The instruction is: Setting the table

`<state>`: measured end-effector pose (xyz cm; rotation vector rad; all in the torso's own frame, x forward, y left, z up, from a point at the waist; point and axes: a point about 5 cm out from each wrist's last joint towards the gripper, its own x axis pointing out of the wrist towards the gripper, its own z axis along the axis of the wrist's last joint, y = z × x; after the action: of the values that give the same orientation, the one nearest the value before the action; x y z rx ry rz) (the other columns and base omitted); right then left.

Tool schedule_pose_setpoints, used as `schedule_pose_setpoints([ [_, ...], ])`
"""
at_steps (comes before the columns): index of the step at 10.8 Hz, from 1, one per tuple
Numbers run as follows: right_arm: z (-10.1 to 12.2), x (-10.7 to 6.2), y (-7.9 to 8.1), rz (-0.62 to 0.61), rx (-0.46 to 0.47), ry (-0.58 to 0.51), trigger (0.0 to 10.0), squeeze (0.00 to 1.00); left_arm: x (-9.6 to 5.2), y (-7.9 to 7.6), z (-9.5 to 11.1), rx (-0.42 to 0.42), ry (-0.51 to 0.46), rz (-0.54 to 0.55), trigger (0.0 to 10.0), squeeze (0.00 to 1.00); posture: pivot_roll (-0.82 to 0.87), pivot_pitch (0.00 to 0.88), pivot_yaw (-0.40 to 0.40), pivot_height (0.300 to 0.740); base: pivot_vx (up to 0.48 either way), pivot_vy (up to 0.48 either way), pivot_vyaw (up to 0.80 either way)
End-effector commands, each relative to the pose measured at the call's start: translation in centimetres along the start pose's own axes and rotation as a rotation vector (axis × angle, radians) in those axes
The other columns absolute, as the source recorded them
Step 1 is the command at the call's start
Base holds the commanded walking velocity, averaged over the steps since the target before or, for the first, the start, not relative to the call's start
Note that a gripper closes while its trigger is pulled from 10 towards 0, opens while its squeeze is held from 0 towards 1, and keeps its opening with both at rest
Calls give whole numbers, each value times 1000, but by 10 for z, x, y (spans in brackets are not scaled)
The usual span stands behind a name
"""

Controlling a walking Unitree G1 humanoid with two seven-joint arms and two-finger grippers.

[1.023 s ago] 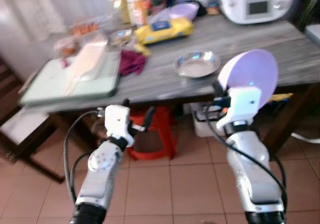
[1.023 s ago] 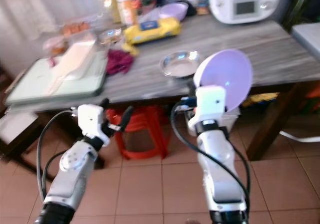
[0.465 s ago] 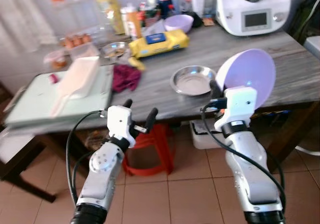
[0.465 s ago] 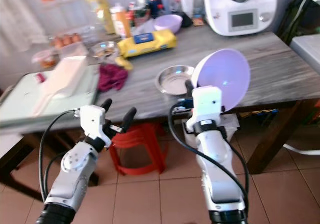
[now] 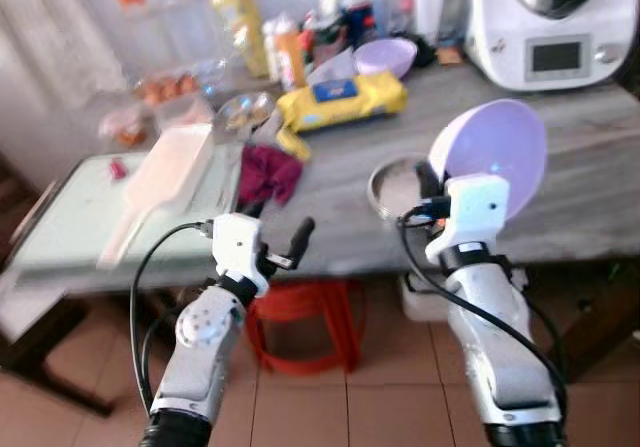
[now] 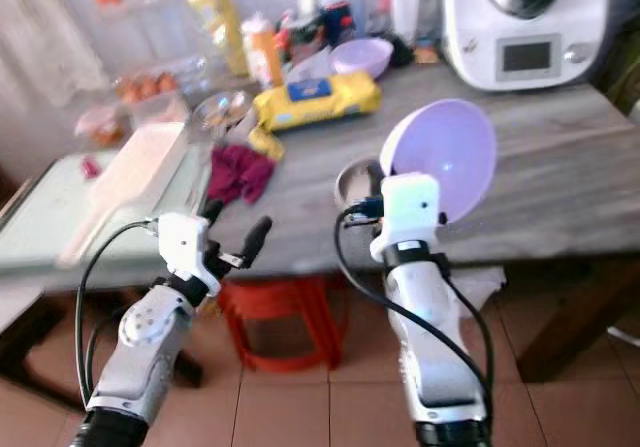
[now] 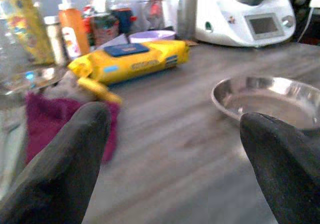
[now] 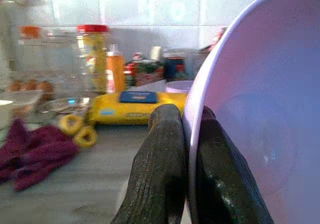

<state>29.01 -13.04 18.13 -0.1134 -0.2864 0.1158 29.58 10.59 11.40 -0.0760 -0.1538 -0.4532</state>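
My right gripper [image 5: 432,182] is shut on the rim of a lilac bowl [image 5: 490,157], held on edge above the front of the grey wooden table [image 5: 590,182]; in the right wrist view its fingers [image 8: 165,179] pinch the bowl [image 8: 250,134]. A steel dish [image 7: 270,101] lies on the table just left of the bowl, partly hidden behind my right gripper in the eye views. My left gripper [image 5: 275,232] stands open at the table's front edge, near a maroon cloth [image 5: 268,172], with nothing between its fingers [image 7: 65,169].
A yellow packet [image 5: 340,102], a second lilac bowl [image 5: 385,55], bottles and jars [image 5: 240,17] and a white kitchen machine [image 5: 555,27] crowd the back of the table. A pale green board [image 5: 90,217] with a white tray lies at the left. A red stool [image 5: 300,322] stands underneath.
The camera has come closer to the table and the table sits lower in the view. Both arms keep their pose, the right one still holding the bowl.
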Motion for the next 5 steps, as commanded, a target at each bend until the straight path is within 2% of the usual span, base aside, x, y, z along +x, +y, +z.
schedule_pose_setpoints([
  [1, 4, 1, -2, -2, -2, -21, 10000, 0, 2, -4, 3, 9, -13, -18, 10000, 0, -106, 82, 134, 740, 412, 0, 0],
  [2, 5, 1, -1, 1, -2, -25, 10000, 0, 2, -4, 4, 4, -16, -16, 10000, 0, -106, 83, 134, 740, 375, 0, 0],
  [5, 8, 1, 2, 29, -13, -36, 10000, 0, -4, -2, 7, 14, -33, -25, 10000, 0, -103, 86, 132, 740, 0, 0, 0],
])
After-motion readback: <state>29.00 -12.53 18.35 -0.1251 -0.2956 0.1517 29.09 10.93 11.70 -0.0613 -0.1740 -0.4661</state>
